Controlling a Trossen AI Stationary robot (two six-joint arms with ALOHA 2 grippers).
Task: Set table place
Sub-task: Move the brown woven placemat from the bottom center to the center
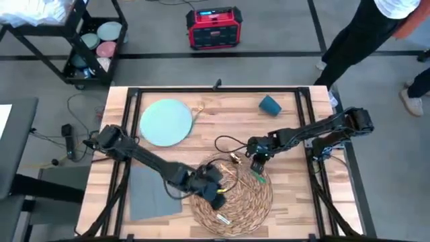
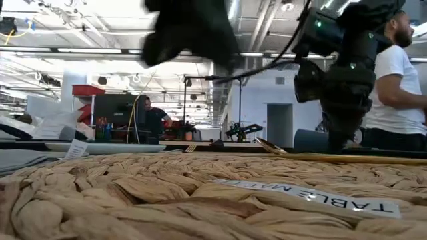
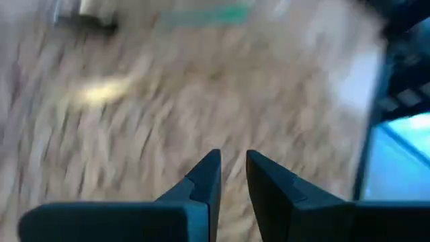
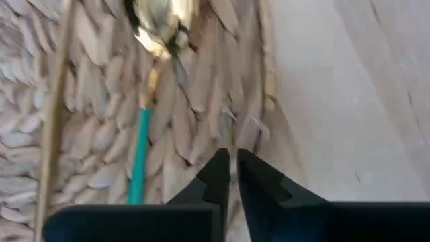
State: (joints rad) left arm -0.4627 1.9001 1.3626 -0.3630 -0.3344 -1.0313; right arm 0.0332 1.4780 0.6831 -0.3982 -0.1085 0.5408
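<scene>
The light wooden plank table (image 1: 282, 128) with its black rail frame carries the round straw-coloured woven wicker placemat (image 1: 250, 202) at its near middle edge. A round pale-blue plate (image 1: 165, 122) and a grey cloth napkin (image 1: 149, 193) lie to its left. The left gripper (image 1: 216, 190) hangs over the mat, fingers nearly closed and empty. The right gripper (image 1: 259, 167), fingers closed on nothing, sits over a green-handled gold utensil (image 4: 139, 165).

Light plank table (image 1: 282, 128) w/ black rail frame: carries wicker placemat (image 1: 245, 198), pale-blue plate (image 1: 165, 122), grey napkin (image 1: 148, 191), teal cup (image 1: 270, 104).
</scene>
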